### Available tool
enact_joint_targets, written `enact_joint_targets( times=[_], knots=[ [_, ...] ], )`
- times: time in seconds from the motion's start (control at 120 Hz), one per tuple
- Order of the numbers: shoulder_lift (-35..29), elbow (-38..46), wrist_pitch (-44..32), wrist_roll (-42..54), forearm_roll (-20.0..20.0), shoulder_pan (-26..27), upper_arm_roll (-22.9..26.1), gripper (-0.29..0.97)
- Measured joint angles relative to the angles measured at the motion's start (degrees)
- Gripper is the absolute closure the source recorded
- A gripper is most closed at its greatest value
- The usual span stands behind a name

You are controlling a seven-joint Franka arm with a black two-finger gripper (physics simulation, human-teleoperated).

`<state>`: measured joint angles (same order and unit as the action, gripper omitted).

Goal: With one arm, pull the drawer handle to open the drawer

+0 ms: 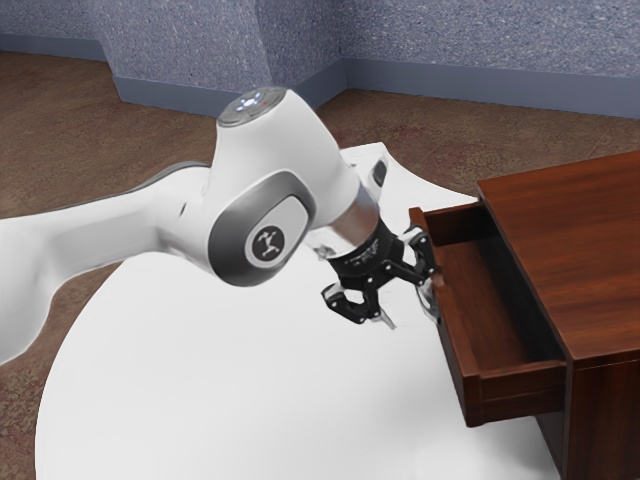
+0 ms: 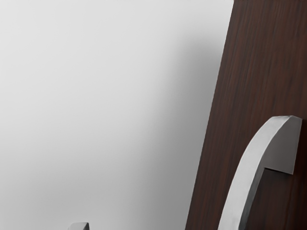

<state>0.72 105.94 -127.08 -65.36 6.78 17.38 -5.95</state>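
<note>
One gripper (image 1: 410,300) was wide open and held nothing, and the handle (image 1: 437,293) lay just at its 3 o'clock, running about 12 to 6 on the drawer (image 1: 458,355).

Light falls soft and even from above in the 2 views, with no hard-edged shadow. In the exterior view the white counter (image 1: 200,380) beside the drawer (image 1: 490,315) renders as flat, bright white, close to washed out. The arm (image 1: 260,160) is bright on its upper shell and grey along its underside. The drawer's floor catches more light than its inner walls, and the cabinet (image 1: 570,210) around it is warmer on top than on its dark front. In the wrist view a broad grey shade deepens across the counter (image 2: 96,96) toward the drawer front (image 2: 259,72). The metal handle (image 2: 252,167) there is pale along its curve, greyer at its end, without glare.
</note>
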Motion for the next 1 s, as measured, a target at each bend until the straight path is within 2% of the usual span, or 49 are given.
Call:
enact_joint_targets(
  times=[1.0],
  knots=[
    [-8.44,9.39,0.01,-0.37,-0.48,-1.85,-0.45,0.38]
  ],
)
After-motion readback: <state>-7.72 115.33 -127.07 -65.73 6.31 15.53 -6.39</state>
